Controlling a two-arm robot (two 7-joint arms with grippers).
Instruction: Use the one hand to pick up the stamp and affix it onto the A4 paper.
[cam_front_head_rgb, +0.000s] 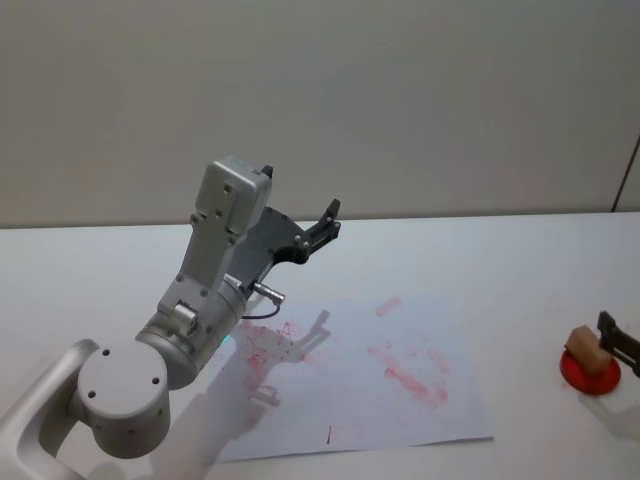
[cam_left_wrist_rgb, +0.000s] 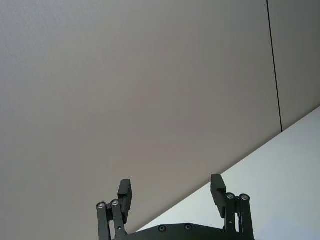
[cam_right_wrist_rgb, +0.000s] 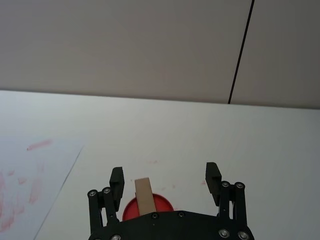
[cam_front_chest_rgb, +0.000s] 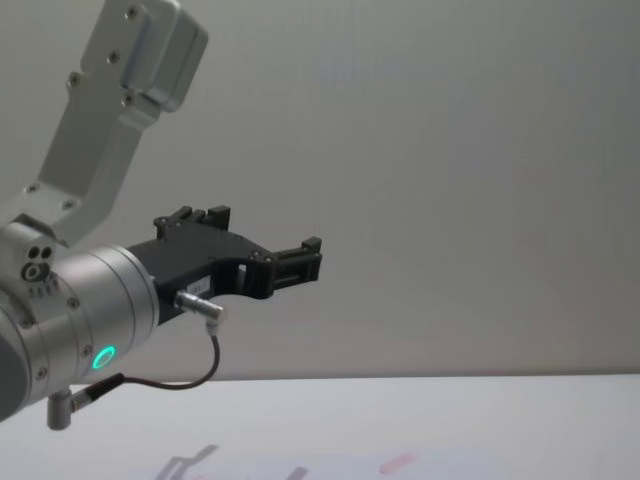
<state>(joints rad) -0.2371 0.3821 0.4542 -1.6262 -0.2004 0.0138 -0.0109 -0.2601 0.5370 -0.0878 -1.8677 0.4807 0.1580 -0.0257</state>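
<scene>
On the tabletop (cam_front_head_rgb: 480, 260) well right of the A4 paper (cam_front_head_rgb: 400, 390), note stamp (cam_right_wrist_rgb: 143, 192) standing on red pad (cam_right_wrist_rgb: 161, 204) just beside right tool (cam_right_wrist_rgb: 165, 172), in line with its wide-spread jaws though nearer one; judge left tool (cam_front_head_rgb: 325, 225), held high with jaws parted, far off.

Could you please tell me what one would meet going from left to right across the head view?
Left arm with its raised, open left tool → A4 paper → stamp on its red pad, where the open right tool sits at the right edge.
</scene>
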